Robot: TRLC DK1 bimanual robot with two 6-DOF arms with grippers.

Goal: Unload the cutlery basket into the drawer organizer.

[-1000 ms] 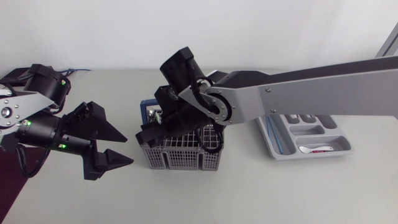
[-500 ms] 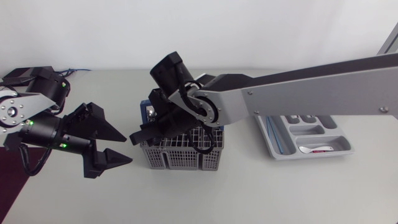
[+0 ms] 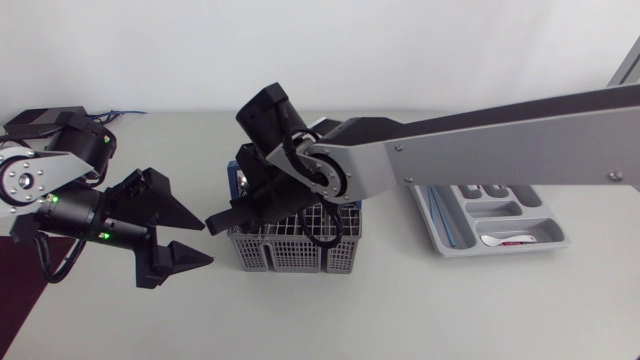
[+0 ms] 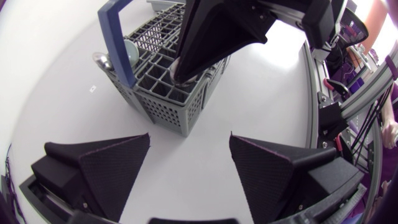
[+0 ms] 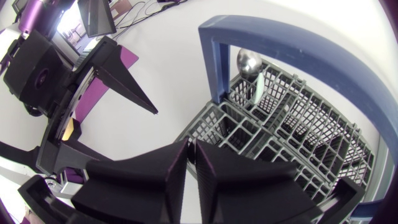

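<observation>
The grey mesh basket (image 3: 290,250) sits near the middle of the table (image 3: 400,310), its blue handle (image 5: 292,37) arching over the far side. The right arm (image 3: 500,140) comes across from the right and reaches past the middle. The right gripper (image 3: 235,212) is tipped down over the basket's left end. From its own camera the right gripper (image 5: 191,146) has its two fingers drawn almost together, with only a thin slit between them. Its tips hang above the open cells nearest the handle post. From the other arm's camera those tips (image 4: 183,65) meet at the top of a cell on the near edge of the basket (image 4: 168,99). I can't tell whether anything is pinched between them. A spoon (image 5: 249,61) stands upright in a cell just beside the handle, bowl upward. The left gripper (image 3: 190,238) hangs to the left of the basket, well clear of it. Its fingers are spread wide with nothing between them, and seen from its wrist it (image 4: 189,137) points at the basket's corner. Off to the right, partly under the right arm, lies the organizer (image 3: 452,228), with one white spoon (image 3: 505,240) in a front compartment.
</observation>
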